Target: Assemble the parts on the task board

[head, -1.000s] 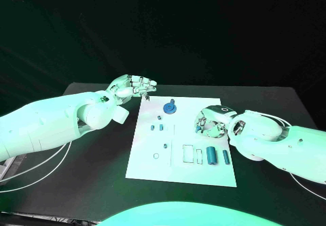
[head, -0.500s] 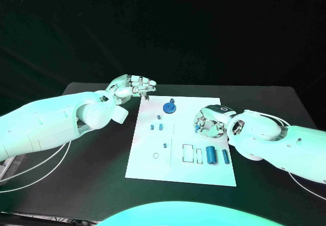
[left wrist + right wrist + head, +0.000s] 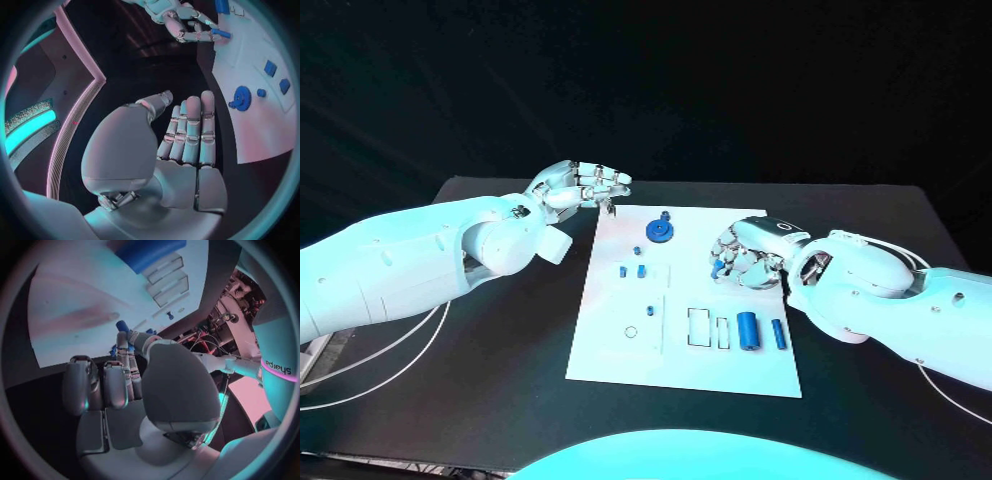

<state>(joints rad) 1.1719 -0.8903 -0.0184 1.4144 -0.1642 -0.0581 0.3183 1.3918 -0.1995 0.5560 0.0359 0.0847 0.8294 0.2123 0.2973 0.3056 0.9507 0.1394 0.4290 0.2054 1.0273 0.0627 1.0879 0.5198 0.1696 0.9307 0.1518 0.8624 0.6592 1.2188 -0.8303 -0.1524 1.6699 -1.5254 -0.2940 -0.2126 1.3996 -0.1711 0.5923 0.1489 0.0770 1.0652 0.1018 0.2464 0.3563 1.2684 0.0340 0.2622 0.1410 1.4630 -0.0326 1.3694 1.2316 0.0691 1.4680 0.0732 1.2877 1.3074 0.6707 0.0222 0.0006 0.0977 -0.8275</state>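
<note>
Care with the small blue cylindrical peg, pinched at the fingertips of the silver right hand over the right half of the white rectangular task board: keep upright, lower straight. Silver left hand, fingers curled on nothing, just off the board's far left corner

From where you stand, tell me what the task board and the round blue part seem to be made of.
The task board looks like a thin, rigid white plate, plastic or painted metal: flat, smooth, with crisp dark outlines. I cannot tell which. The round blue part looks like moulded plastic with a smooth finish, uniform in colour, with a hub at its centre.
</note>
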